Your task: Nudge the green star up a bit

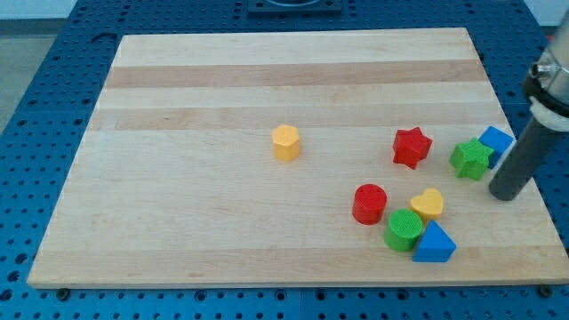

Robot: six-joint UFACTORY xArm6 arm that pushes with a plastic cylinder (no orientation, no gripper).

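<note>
One blue cube (496, 140) sits partly hidden behind the green star (470, 159); my tip (504, 196), bare rod holding nothing, rests just right of the star.

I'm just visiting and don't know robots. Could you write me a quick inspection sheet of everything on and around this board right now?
Surface: wooden board, pale, flat.
Job's things: green star near the view's right edge, touching the blue cube.
Clutter: yellow hexagon alone mid-board; red star; red cylinder, yellow heart, green cylinder and blue triangle clustered lower right.
Grippers: none; my tip sits just right of and below the green star.
Cables: nothing seen.
Surroundings: blue perforated table.
</note>
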